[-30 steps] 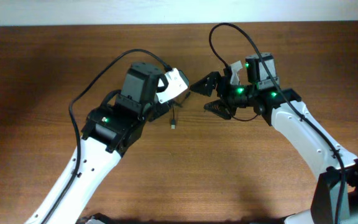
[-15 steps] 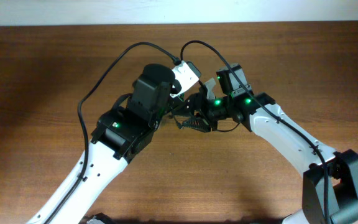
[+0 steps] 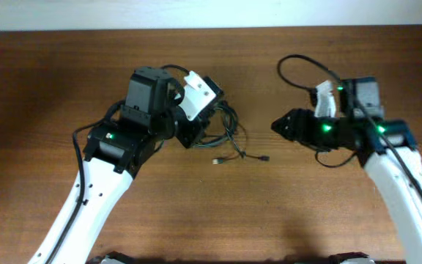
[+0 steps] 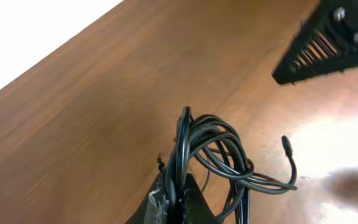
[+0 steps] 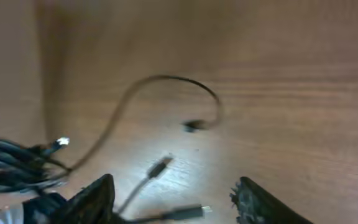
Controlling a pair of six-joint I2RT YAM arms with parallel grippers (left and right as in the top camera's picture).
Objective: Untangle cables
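Observation:
The cables are a bunch of thin black loops hanging from my left gripper near the table's middle. In the left wrist view that gripper is shut on the cables, which fan out in loops to the right. One plug end hangs above the wood. Two loose ends hang in the air below the bunch. My right gripper points left, a short way right of the bunch, and is open. In its own blurred view, the right gripper has plug ends hanging in the air near its fingers.
The brown wooden table stretches to a pale wall edge at the back. Each arm's own thicker black cable arcs above its wrist. The right gripper's finger shows at the top right of the left wrist view.
My right gripper closed in on the bunch at the left gripper, then drew back to the right with its jaws apart. The left gripper turned; cable ends now hang in the air.

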